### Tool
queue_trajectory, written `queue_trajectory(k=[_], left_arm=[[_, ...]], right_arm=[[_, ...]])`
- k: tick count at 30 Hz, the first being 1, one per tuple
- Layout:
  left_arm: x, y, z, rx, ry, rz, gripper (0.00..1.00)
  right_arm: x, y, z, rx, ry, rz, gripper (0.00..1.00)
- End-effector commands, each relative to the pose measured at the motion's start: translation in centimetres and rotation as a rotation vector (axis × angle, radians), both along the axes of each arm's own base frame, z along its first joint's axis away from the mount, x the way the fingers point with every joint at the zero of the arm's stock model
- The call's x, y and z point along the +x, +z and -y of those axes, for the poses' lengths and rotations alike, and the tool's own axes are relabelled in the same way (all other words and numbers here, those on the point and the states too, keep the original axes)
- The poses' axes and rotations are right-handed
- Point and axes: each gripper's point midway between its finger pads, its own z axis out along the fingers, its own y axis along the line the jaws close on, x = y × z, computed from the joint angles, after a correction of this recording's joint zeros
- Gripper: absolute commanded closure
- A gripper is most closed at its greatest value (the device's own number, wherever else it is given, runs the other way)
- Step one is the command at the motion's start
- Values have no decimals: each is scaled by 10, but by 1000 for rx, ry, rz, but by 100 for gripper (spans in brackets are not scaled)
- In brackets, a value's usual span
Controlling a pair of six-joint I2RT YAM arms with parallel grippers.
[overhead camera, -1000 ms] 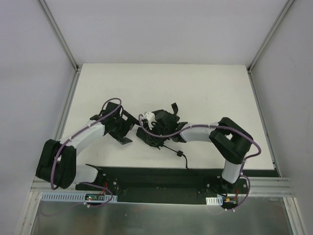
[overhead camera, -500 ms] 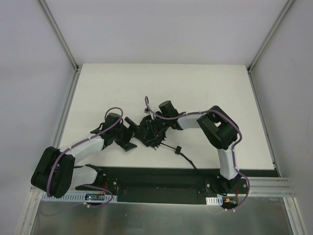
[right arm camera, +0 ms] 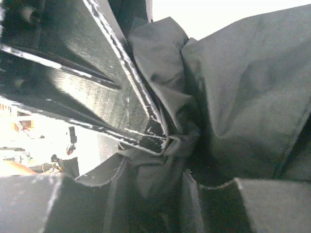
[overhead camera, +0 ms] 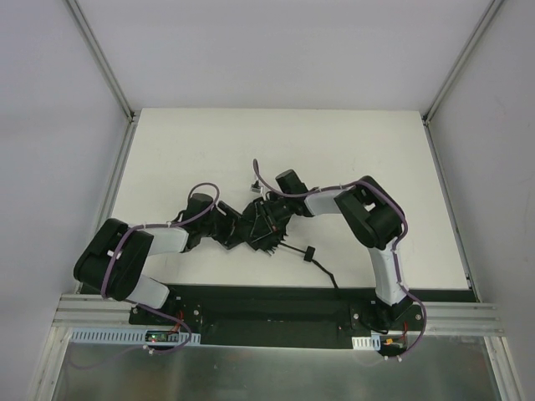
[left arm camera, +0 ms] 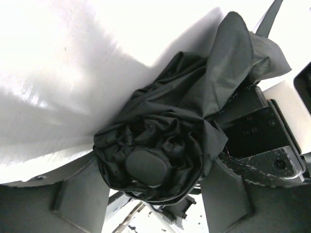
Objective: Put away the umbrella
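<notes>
Now, umbrella [overhead camera: 261,227]: on the desk [overhead camera: 334,150] between both arms, canopy bunched; I judge I'm gathering it.
Right end effector [right arm camera: 160,194]: pinching canopy fabric, elbow folded, reaching left.
Left end effector [left arm camera: 153,194]: straddles the bundle; clamped or not, I cannot tell.
Next: needs a firm left squeeze.
</notes>
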Motion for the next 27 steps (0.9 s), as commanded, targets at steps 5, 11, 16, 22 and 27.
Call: queue_trajectory(k=[5, 11, 16, 22, 27], left_arm=[[-16, -47, -17, 113, 46, -88, 88], [-37, -56, -22, 197, -12, -241, 100], [-48, -53, -29, 271, -39, -346, 100], [-61, -49, -33, 302, -42, -461, 100], [-73, -43, -33, 322, -55, -591, 100]], right_arm=[[-25, -36, 23, -271, -39, -183, 98], [10, 17, 28, -372, -116, 44, 57], [34, 79, 33, -315, -171, 342, 29], [34, 99, 37, -288, -191, 688, 23], [13, 87, 24, -306, -101, 923, 23]])
